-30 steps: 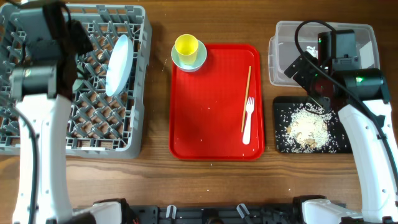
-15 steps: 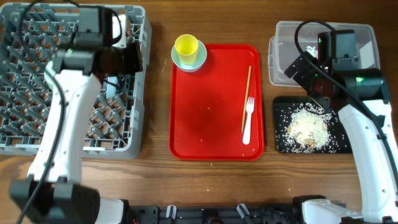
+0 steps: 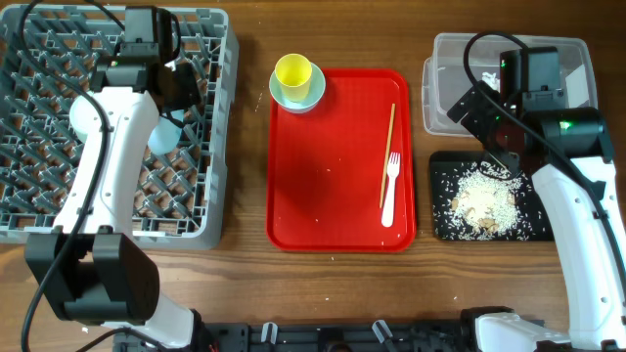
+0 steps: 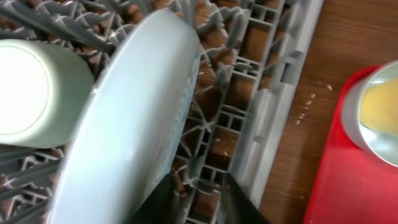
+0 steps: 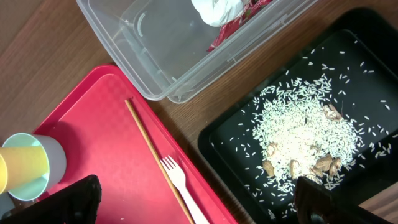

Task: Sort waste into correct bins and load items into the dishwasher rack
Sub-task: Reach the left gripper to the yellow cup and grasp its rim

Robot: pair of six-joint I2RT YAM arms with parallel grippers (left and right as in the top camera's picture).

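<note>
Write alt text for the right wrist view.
Black tray holding a heap of rice at right; above it, a clear tub with a crumpled wrapper. At left, a red tray with chopstick and fork; yellow cup at its corner.

My left gripper [image 3: 186, 88] has travelled from the left side of the dishwasher rack [image 3: 59, 196] to its upper right part. The plate [image 3: 161, 137], previously in full view, is now mostly covered by my arm [image 3: 108, 147].

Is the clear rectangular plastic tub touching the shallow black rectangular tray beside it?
Apart: right wrist view shows bare wood between the clear tub and black tray.
</note>
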